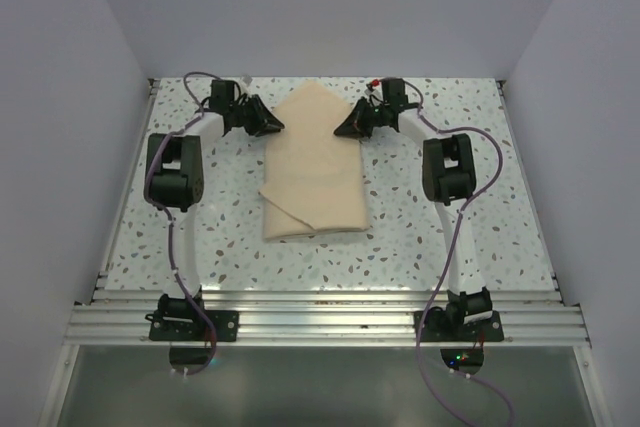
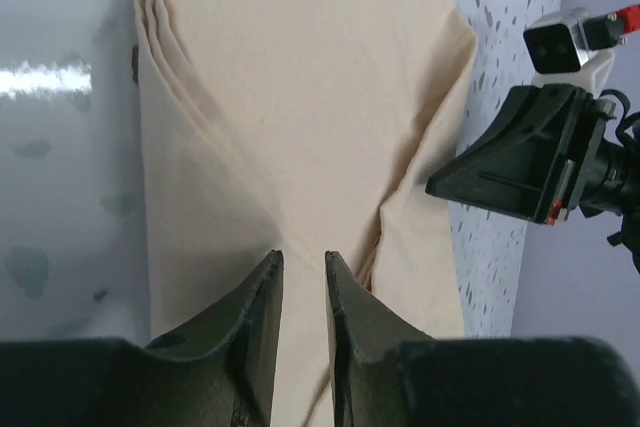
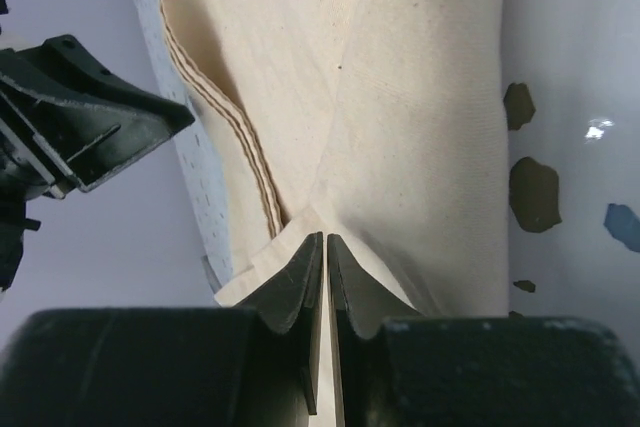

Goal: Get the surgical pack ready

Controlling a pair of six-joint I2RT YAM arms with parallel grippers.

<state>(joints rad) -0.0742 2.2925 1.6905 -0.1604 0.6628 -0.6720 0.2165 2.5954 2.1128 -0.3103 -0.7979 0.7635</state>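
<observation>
The surgical pack shows as a plain beige cloth (image 1: 315, 162) folded into a long bundle on the speckled table, wide near me and pinched narrow at the far end. My left gripper (image 1: 270, 127) is at the bundle's far left edge. In the left wrist view its jaws (image 2: 303, 255) stand a narrow gap apart with cloth (image 2: 300, 97) between them, and creases run in to the tips. My right gripper (image 1: 348, 129) is at the far right edge. Its jaws (image 3: 325, 237) are shut on a flap of the cloth (image 3: 420, 97). What the folds wrap is hidden.
The speckled table (image 1: 200, 237) is walled at the back and on both sides. A metal rail (image 1: 320, 312) runs along its near edge, where both arm bases stand. The two grippers face each other across the cloth, about a hand's width apart.
</observation>
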